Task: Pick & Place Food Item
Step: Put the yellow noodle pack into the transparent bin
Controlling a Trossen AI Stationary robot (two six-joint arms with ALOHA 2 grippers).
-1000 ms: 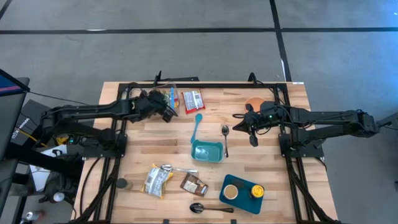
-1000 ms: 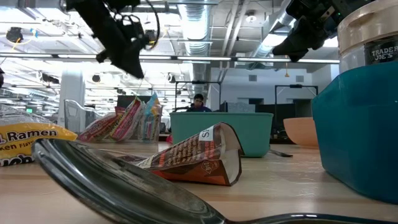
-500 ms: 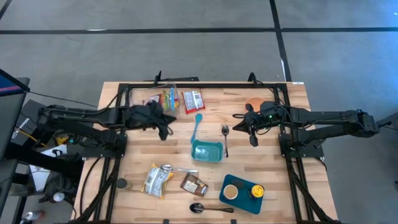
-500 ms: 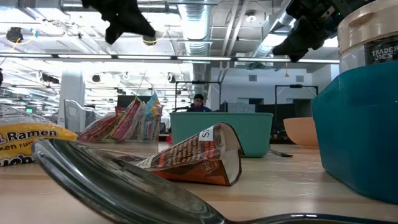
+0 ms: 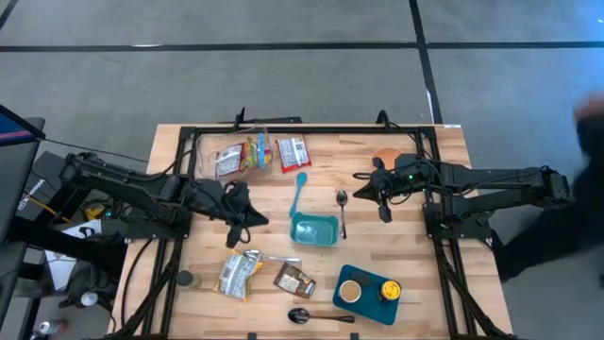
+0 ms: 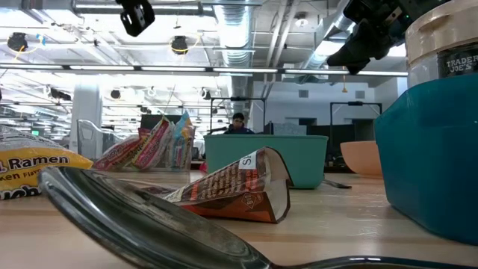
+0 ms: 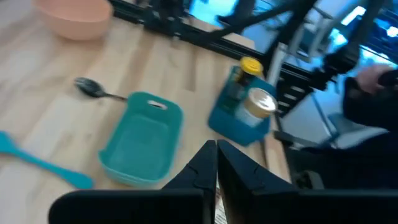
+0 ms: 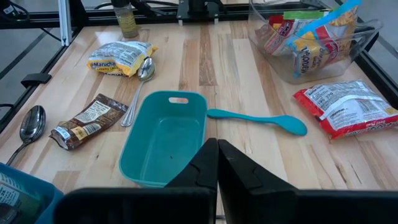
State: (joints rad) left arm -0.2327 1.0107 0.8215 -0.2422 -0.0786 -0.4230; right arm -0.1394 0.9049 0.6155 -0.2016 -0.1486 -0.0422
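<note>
1. Here, the left gripper (image 5: 247,219) hangs over the left half of the table (image 5: 406,236), its fingers pressed together with nothing between them
2. Right gripper (image 5: 382,210), over the right side near a metal spoon (image 5: 342,210), fingers together, empty
3. Clear bin (image 5: 229,157) at the far left of the table, holding several snack packets; a red packet (image 5: 293,152) lies flat just beside it
4. Teal tray (image 5: 314,229) near the middle, empty, with a blue spatula (image 5: 300,193) lying beside its far edge
5. Ramen packet (image 5: 237,273) and a brown wrapper (image 5: 294,280) at the near edge, a spoon between them
6. Blue box (image 5: 367,293) at the near right, holding a jar and a yellow-capped bottle
7. Orange bowl (image 5: 386,157) at the far right
8. A second spoon (image 5: 300,315) at the very front
</note>
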